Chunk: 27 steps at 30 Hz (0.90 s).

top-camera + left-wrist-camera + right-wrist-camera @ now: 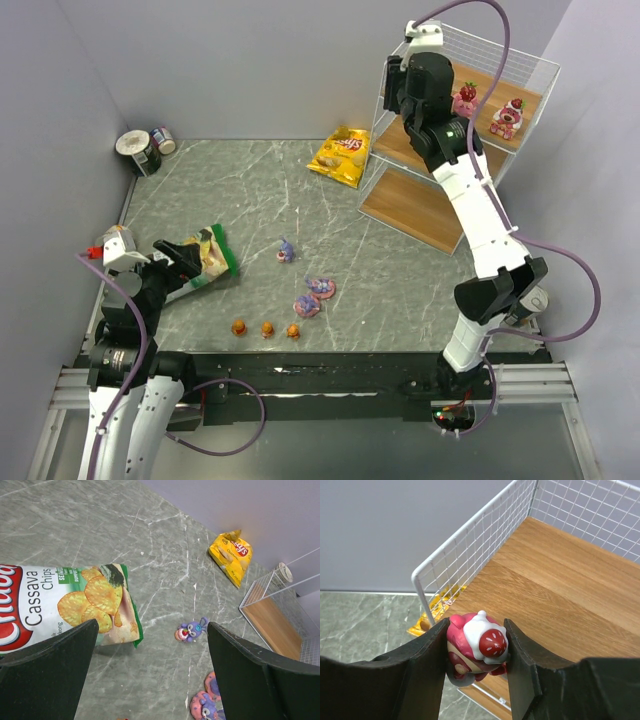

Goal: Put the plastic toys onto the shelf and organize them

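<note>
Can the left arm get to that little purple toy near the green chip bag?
Probably yes. The left gripper is open, and the purple toy sits on bare table just ahead of it. The chip bag lies off to one side.

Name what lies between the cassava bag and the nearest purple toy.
Only bare table between bag and purple toy, shown in top and left wrist views.
</note>
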Each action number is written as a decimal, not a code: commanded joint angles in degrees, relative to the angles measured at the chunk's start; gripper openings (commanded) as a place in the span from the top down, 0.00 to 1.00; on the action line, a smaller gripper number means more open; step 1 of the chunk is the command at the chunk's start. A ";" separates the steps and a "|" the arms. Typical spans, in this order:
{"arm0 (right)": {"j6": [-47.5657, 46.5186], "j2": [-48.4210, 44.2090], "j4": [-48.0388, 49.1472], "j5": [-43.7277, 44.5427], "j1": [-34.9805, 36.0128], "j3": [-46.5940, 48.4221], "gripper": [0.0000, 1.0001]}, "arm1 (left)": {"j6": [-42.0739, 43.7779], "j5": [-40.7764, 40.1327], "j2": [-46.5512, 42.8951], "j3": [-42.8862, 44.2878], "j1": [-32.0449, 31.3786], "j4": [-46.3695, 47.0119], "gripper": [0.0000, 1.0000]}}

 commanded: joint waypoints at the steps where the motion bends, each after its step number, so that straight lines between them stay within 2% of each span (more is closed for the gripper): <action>1: -0.64 0.46 1.59 -0.55 -0.97 2.87 0.99 | 0.35 -0.34 0.46 0.19 0.14 1.74 0.04; 7: 0.68 0.63 0.09 -1.43 -2.02 2.96 0.98 | 0.35 -0.43 0.10 0.10 0.22 1.83 0.04; 18: 1.47 3.36 -4.30 0.50 -2.28 7.88 0.80 | 0.18 -0.86 -0.42 0.10 0.22 1.74 0.04; 27: 5.07 4.24 -7.73 -0.37 -4.21 9.64 0.76 | 0.00 -0.95 -0.51 0.19 0.14 1.56 0.04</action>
